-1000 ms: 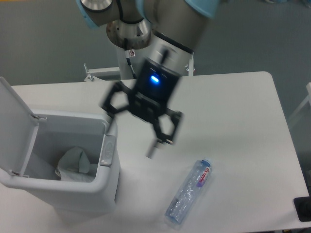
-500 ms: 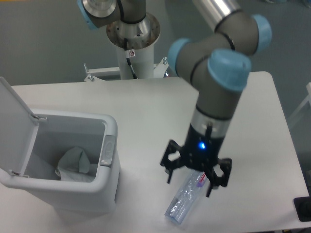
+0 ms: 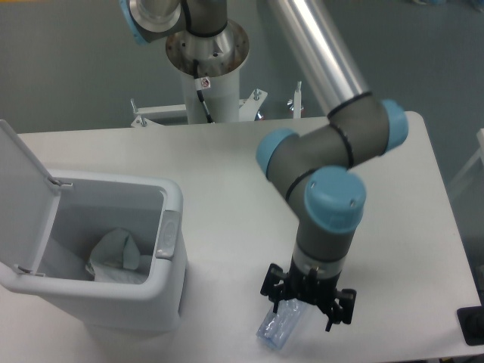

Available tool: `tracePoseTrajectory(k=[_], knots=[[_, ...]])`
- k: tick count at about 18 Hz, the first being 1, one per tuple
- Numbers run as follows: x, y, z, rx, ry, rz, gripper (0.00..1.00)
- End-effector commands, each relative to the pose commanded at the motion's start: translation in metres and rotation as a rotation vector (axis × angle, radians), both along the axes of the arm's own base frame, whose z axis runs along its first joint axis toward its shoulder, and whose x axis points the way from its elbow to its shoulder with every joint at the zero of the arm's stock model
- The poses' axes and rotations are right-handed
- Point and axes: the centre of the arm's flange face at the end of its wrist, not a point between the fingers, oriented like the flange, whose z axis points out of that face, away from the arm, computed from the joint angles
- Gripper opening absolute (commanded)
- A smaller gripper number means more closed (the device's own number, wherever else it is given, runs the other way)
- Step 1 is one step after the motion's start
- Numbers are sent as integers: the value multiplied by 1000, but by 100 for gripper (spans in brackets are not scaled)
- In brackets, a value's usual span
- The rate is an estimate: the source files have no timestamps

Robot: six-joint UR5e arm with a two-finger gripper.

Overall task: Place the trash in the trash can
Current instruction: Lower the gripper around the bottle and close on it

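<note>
Clear, crinkled plastic shows just below the tool (image 3: 308, 305): the bottle (image 3: 277, 327) lies flat on the white counter (image 3: 393, 189), only its lower end visible, the rest hidden under the tool's black body. The fingers are spread wide to either side of the bottle, with nothing clamped between them yet.

The step in hand looks like the grasp. To do it well, the tool should close across the bottle's narrow width, near its middle, so the long body hangs level when lifted. Thin walls like these will likely dent and may slip, so a firm, square grip matters.

Off to the tool's right stands the trash can (image 3: 172, 249), smooth pale grey plastic with rounded corners, its flat lid (image 3: 19, 198) hinged upward. Inside it lies the whitish plastic bag (image 3: 115, 254), soft and crumpled.
</note>
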Motion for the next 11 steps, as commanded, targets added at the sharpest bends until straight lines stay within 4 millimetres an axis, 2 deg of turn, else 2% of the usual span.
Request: tracePoseTrajectory(k=[3, 11], knots=[[10, 13, -22, -68, 2, -17, 100], [23, 26, -51, -100, -15, -41, 100]])
